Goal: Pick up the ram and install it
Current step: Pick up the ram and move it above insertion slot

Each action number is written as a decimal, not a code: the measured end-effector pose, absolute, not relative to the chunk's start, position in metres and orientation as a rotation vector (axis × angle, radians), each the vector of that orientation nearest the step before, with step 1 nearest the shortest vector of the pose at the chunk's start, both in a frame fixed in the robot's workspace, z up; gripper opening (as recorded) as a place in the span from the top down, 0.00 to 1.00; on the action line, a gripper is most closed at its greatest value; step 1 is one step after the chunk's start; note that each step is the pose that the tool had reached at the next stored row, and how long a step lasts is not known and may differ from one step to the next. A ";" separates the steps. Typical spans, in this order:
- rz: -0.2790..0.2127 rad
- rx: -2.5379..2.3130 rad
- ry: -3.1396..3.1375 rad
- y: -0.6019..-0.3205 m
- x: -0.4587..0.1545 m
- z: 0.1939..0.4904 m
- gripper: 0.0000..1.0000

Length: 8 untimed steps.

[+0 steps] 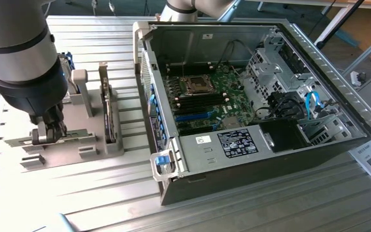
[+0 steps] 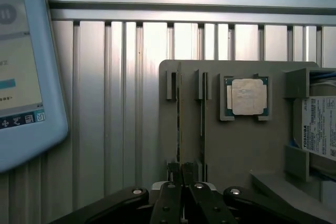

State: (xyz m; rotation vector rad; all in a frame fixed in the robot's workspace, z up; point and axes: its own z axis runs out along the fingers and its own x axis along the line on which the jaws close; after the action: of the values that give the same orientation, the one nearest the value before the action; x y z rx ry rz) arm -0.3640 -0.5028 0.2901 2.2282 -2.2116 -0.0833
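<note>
Down at the grey plastic holder block went the action: the black two-fingered gripper on the silver-and-dark robot arm sat low over the slotted end of that block, at the exterior view's left. The long, narrow circuit-board ram stick was held on its edge just above its slot in the block, and from the wrist it was just a thin strip running straight into the gripper. The fingers were drawn nearly together there, and they looked pinched on that strip above the slot, with the stick already lifted out of the block. Beside the slots, the square silver processor chip lay flat in its recess, and past it the silver hard drive with a white label stood upright in its own bracket. A pale-blue touchscreen tablet rested on the ribbed aluminium table, apart from the block. To the exterior view's right, the open black computer case lay on its side, its green motherboard facing up.
</note>
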 end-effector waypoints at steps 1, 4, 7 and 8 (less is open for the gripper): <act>-0.083 2.228 -2.212 -0.503 -0.364 0.293 0.88; -0.083 2.228 -2.212 -0.503 -0.363 0.300 0.88; -0.083 2.228 -2.212 -0.503 -0.363 0.310 0.88; -0.083 2.228 -2.212 -0.503 -0.362 0.314 0.88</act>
State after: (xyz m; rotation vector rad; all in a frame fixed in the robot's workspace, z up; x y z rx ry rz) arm -0.3625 -0.5028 0.3140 2.2282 -2.2116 -0.0833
